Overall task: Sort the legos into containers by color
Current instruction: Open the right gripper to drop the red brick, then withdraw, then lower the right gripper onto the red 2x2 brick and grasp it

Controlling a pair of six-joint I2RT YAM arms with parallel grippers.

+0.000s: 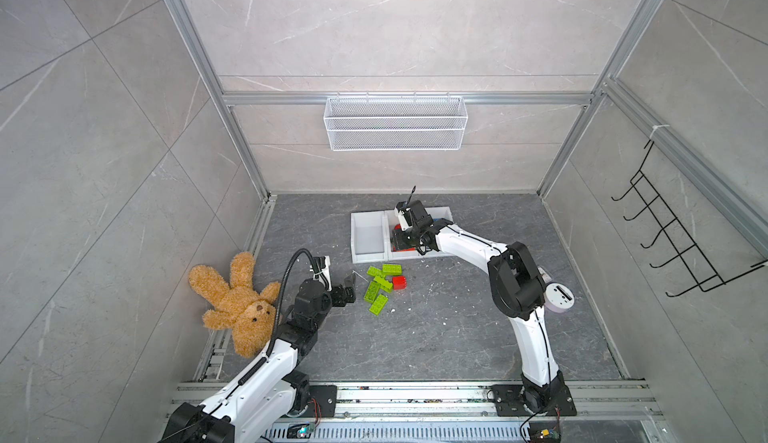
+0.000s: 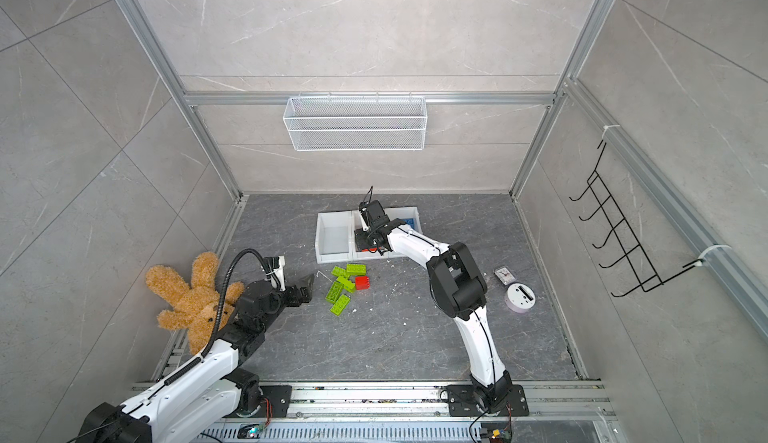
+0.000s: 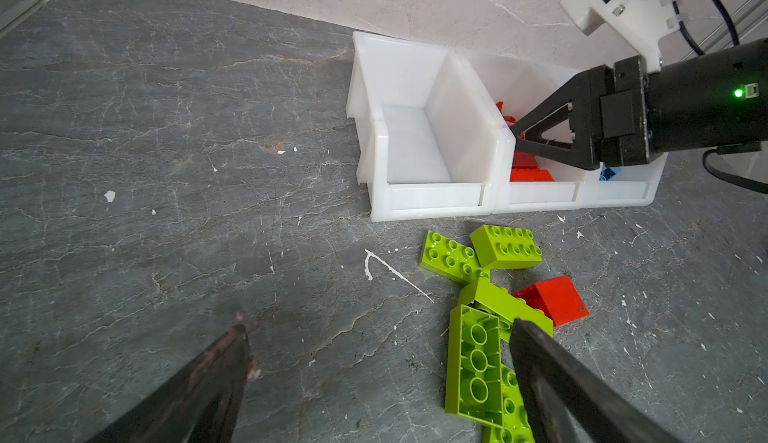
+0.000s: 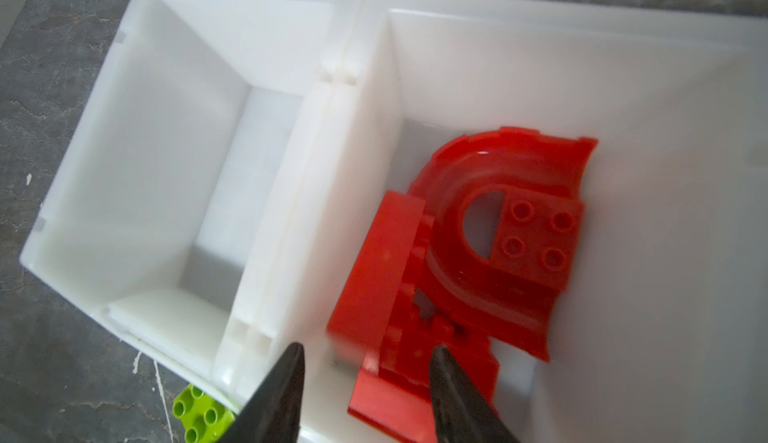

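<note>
Plainly, left of centre in a top view, the left claw (image 1: 348,289) hangs spread beside the green legos (image 1: 380,289) and one red brick (image 1: 399,282), loose on the table (image 1: 457,337), likely poised to pick. Right claw (image 4: 368,351), parted and empty, sits over the red bin (image 4: 623,87); its wrist view shows the curved piece (image 4: 498,195) inside, which the arm (image 1: 465,243) hides in both top views.

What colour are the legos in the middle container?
They are red legos, clearest in the right wrist view.
</note>
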